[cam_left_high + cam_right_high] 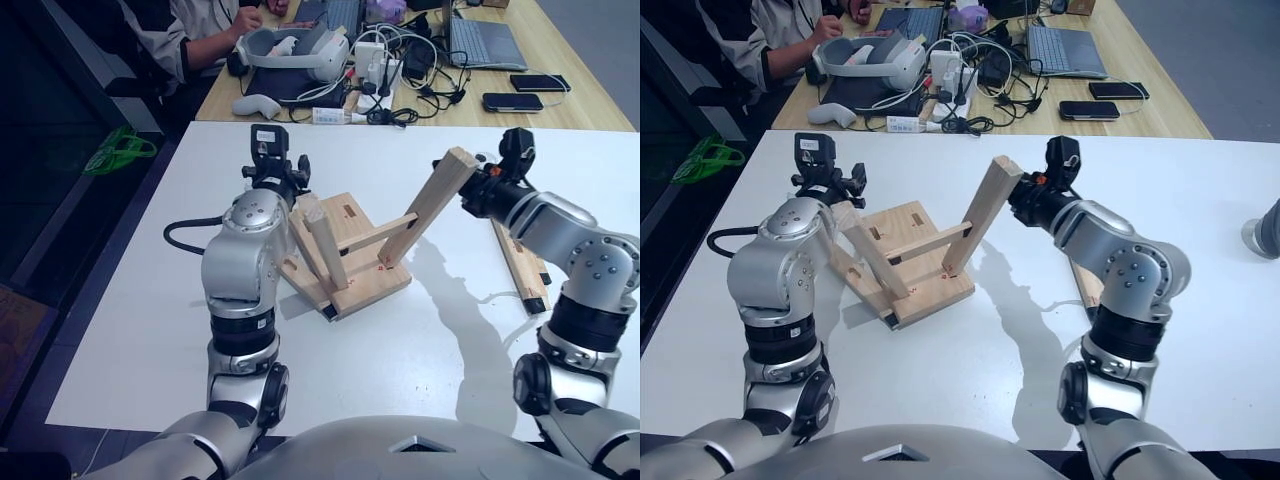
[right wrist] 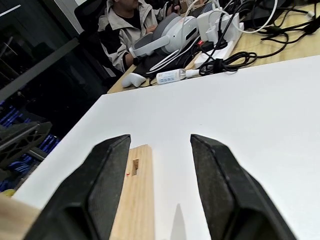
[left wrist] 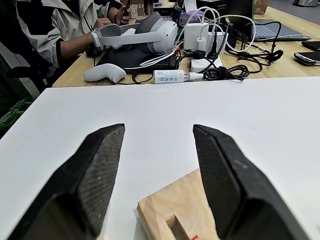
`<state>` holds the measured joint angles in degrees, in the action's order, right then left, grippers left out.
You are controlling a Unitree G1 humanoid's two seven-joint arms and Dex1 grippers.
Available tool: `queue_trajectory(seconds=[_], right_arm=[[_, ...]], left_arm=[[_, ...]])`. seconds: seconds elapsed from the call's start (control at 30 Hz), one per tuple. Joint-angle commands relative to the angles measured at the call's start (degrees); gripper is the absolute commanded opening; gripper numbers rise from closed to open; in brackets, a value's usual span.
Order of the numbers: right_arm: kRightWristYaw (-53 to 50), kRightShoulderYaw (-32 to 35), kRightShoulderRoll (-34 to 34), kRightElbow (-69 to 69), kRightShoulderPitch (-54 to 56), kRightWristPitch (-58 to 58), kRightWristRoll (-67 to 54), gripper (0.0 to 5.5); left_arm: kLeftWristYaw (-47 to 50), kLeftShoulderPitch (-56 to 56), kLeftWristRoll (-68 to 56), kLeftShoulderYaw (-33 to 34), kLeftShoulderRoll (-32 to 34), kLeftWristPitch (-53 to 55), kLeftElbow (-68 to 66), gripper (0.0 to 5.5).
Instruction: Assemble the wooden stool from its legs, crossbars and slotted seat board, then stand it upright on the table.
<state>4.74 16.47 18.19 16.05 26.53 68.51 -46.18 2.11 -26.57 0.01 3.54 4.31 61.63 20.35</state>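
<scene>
The slotted seat board point(image 1: 375, 285) lies flat on the white table point(image 1: 150, 320). One leg point(image 1: 328, 245) stands in it near my left arm. A second leg point(image 1: 425, 210) leans up to the right, and a crossbar point(image 1: 375, 232) joins the two. My left gripper point(image 3: 157, 130) is open and hovers over the board's far left corner point(image 3: 180, 210), touching nothing. My right gripper point(image 2: 160, 140) is open at the top end of the leaning leg point(image 2: 137, 195); the wood lies between its fingers, close to one finger point(image 2: 107, 180). A spare leg point(image 1: 522, 265) lies on the table under my right arm.
Behind the table is a wooden desk with a headset point(image 1: 300, 50), a controller point(image 1: 258, 103), a small bottle point(image 1: 330, 116), cables, laptops and phones point(image 1: 512, 101); a person sits there. A grey object point(image 1: 1265, 230) stands at the far right. The table's left edge drops to a dark floor.
</scene>
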Motion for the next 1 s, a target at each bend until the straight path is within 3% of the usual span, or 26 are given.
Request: queue_trajectory(seconds=[0.03, 0.2, 0.47, 1.0], right_arm=[[9.6, -3.3, 10.5, -2.0, -0.1, -0.5, 2.0, 2.26], [17.1, -3.1, 16.8, -6.3, 1.2, -3.2, 3.9, 2.26], [38.1, -2.1, 25.1, 4.0, -6.3, 0.1, -8.7, 2.26], [48.0, -0.3, 30.2, 9.3, -11.3, 0.3, -17.7, 2.26]], left_arm=[[0.3, -2.2, 0.0, 1.8, 0.8, -1.9, -2.5, 2.53], [0.5, -3.8, -0.1, 3.0, 0.7, -4.3, -5.1, 2.53], [-0.5, -3.3, 0.0, 2.5, 1.8, -5.3, -5.6, 2.53], [-0.4, -3.5, -0.2, 2.2, 1.8, -5.5, -5.9, 2.53]])
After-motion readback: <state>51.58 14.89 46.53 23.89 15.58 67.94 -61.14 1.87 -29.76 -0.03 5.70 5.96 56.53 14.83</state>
